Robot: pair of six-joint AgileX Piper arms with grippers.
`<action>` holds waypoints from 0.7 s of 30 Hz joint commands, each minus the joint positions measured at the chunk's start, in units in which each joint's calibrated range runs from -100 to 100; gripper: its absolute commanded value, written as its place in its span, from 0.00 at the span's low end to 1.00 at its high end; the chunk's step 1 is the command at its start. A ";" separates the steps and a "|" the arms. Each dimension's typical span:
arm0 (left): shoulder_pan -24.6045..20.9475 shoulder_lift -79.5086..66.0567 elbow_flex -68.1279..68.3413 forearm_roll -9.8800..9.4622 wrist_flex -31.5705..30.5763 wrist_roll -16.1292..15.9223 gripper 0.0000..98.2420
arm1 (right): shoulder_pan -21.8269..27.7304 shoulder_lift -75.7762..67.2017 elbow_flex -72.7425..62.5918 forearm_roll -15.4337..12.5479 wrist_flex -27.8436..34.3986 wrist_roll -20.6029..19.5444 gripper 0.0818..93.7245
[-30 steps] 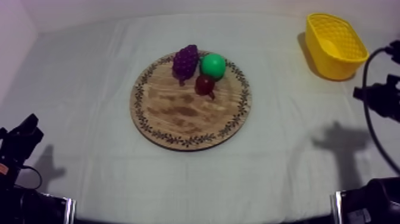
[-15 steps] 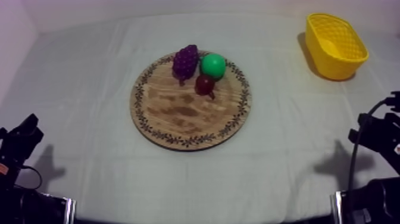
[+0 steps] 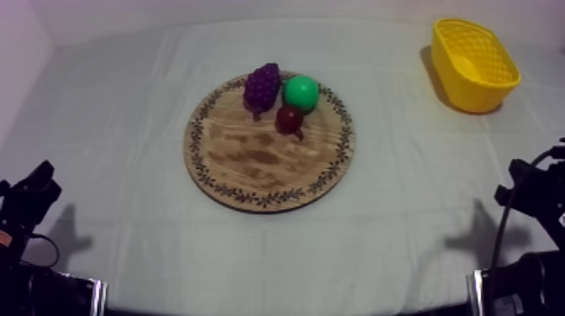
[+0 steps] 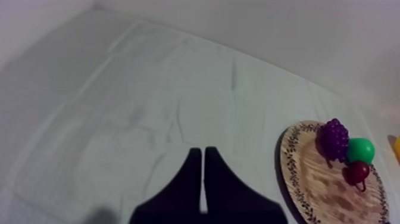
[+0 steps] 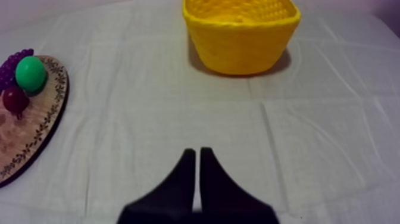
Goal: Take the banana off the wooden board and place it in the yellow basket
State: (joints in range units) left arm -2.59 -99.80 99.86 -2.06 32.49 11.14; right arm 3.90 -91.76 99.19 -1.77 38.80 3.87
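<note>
Quick rundown. The wooden board (image 3: 252, 172) sits roughly mid-table on the grey-white cloth (image 3: 118, 126). It has 3 toy fruits bunched at its far edge, as seen from the top cam. The grapes (image 3: 262, 86) are on the left, w/ a green round fruit (image 3: 301, 92) right beside them, touching or nearly so. The small red fruit (image 3: 289, 120) sits just in front of the green one and touches it. The rest of the board is bare wood.

The yellow basket (image 3: 481, 94) is at the far right corner of the table, well apart from the board. Inside it there's a paler yellow curved shape, prob the banana (image 3: 465, 65), lying against the left wall. It blends into the basket tho, so I can't say 100%.

Left gripper (image 4: 203, 152): fingers pressed together into a narrow wedge, nothing between them. It hangs over bare cloth, w/ the board off to its right side. In the top cam it sits low at the left edge.

Right gripper (image 5: 197, 154): same deal, fingers together, nothing held. It's over bare cloth and pointed toward the basket, which is well ahead of it, w/ the board's edge off to its left. Top cam has it low at the right edge, clear of both basket & board.
</note>
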 commanded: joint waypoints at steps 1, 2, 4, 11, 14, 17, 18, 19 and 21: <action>0.02 -0.03 0.03 -0.01 0.01 0.01 0.00 | 0.05 -0.83 -0.02 0.04 0.06 -0.12 0.00; 0.02 -0.03 0.03 -0.01 0.01 0.01 0.00 | 0.06 -1.30 -0.01 0.04 0.07 -0.08 0.00; 0.02 -0.03 0.03 -0.01 0.01 0.01 0.00 | 0.12 -2.03 0.01 0.04 0.03 0.04 0.00; 0.02 -0.03 0.03 -0.01 0.01 0.02 0.00 | 0.38 -3.76 -0.13 0.21 1.22 0.36 0.00; 0.02 -0.03 0.03 -0.01 0.01 -0.01 0.00 | 0.41 -3.92 0.10 0.23 0.60 0.93 0.00; 0.02 -0.03 0.03 -0.01 0.01 0.01 0.00 | 0.40 -3.97 0.28 0.23 -0.01 2.78 0.00; 0.02 -0.03 0.03 -0.01 0.01 0.00 0.00 | 0.40 -3.98 0.30 0.23 -0.10 3.49 0.00; 0.02 -0.03 0.03 -0.01 0.01 -0.01 0.00 | 0.39 -3.98 0.32 0.23 -0.17 4.16 0.00; 0.02 -0.03 0.03 -0.01 0.01 0.00 0.00 | 0.39 -3.99 0.35 0.24 -0.25 5.30 0.00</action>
State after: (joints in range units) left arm -2.59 -99.80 99.86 -2.06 32.49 11.14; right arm 4.31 -95.70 99.48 -1.53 38.69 7.95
